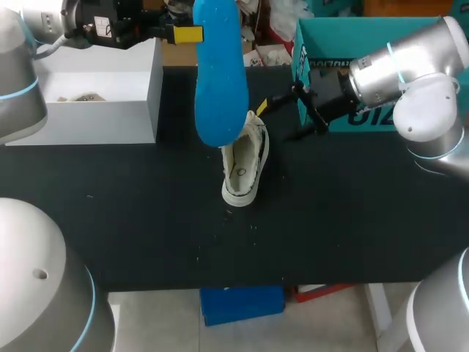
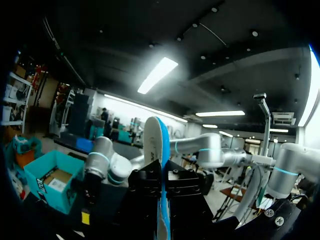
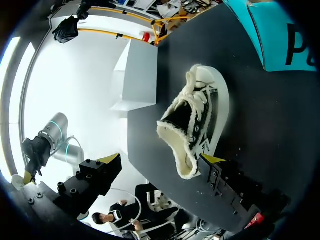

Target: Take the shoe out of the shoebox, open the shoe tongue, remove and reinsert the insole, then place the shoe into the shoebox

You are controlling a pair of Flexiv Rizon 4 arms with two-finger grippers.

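Left hand: the left hand [image 2: 162, 200] is clamped on the insole [image 1: 220, 81], which runs edge-on between its black fingers in the left wrist view.
Insole: blue, out of the shoe and held high in the upper middle of the head view, its lower end over the shoe.
Right hand: the right hand [image 3: 162, 162] is spread wide and grips nothing. One yellow-tipped finger [image 3: 212, 160] sits at the shoe's fleecy heel collar; the other stands well apart from it.
Shoe: the shoe [image 1: 245, 165] lies on the bench at the centre of the head view. It has a black upper, white laces and a white sole, and stands upright.
Shoebox: the teal shoebox [image 1: 330, 44] stands open at the upper right of the head view, behind the right arm.
Step in hand: judged to be the insole stage, with removal done and reinsertion not yet begun.
Next move: it calls for lowering the insole end-first into the shoe's mouth. The right hand would need to steady the heel and keep the opening clear.
Risk: the shoe may slide or roll, as nothing grips it.
Bench: the bench [image 1: 146, 220] has a flat black top with a few pale specks.
Other items: a white box [image 1: 102, 117] stands open at the upper left of the head view, with something small inside, too small to identify.
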